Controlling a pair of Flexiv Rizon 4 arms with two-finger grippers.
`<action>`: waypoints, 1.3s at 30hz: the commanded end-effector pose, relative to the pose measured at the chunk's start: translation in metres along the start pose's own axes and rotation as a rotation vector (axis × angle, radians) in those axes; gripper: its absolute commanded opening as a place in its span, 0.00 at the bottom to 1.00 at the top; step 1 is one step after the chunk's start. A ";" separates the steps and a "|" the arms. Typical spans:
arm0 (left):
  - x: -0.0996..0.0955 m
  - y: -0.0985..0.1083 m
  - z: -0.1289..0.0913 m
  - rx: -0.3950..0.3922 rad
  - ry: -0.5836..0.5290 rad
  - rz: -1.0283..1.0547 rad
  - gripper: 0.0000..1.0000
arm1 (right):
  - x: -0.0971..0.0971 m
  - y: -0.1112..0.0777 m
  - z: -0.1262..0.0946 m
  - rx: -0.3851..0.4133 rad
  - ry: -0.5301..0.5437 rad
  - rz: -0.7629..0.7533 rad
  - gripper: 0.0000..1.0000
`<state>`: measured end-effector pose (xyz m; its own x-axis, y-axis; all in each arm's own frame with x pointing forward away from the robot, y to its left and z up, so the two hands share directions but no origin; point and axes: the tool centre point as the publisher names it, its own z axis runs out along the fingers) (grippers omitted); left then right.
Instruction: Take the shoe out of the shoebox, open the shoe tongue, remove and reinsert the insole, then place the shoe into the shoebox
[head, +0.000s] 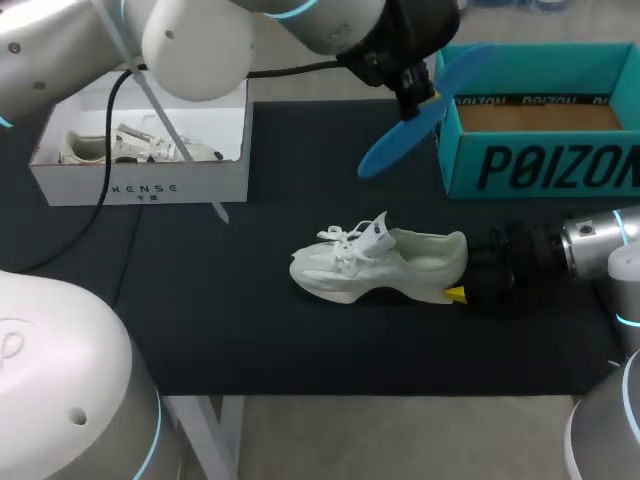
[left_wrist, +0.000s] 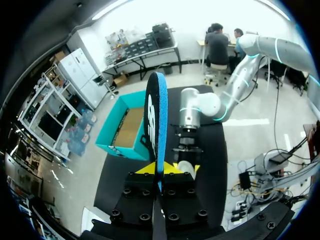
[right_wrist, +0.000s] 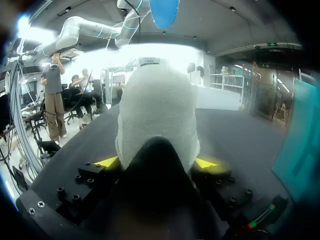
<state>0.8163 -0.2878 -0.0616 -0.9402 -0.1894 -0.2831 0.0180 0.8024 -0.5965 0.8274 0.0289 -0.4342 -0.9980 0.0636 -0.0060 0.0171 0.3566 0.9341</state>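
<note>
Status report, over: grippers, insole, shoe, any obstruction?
Left gripper shut on blue foam insole, aloft beside teal cardboard shoebox. Right gripper shut on heel of white lace-up sneaker, on black mat. Nothing seen blocking.

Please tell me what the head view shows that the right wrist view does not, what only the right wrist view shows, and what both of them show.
Only the head view: the second shoe in the white box, and the laces. Only the right wrist view: both yellow fingers of the right gripper, one on each side of the shoe; the head view shows one tip. Both: the shoe on the black mat, the blue insole held up above it, and the teal box.
</note>
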 end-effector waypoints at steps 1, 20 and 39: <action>0.000 0.000 0.000 0.000 0.002 0.002 0.00 | -0.001 -0.005 0.004 0.002 -0.001 0.001 0.00; -0.077 0.060 -0.039 0.290 0.557 -0.064 0.00 | -0.001 -0.005 0.004 0.002 -0.001 0.001 0.00; -0.121 0.046 -0.048 0.468 0.944 -0.158 0.00 | -0.001 -0.005 0.004 0.002 -0.001 0.001 0.00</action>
<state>0.9046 -0.1922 -0.0208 -0.9429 0.2119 0.2570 -0.1376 0.4549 -0.8798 0.8274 0.0289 -0.4341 -0.9980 0.0636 -0.0060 0.0171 0.3566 0.9341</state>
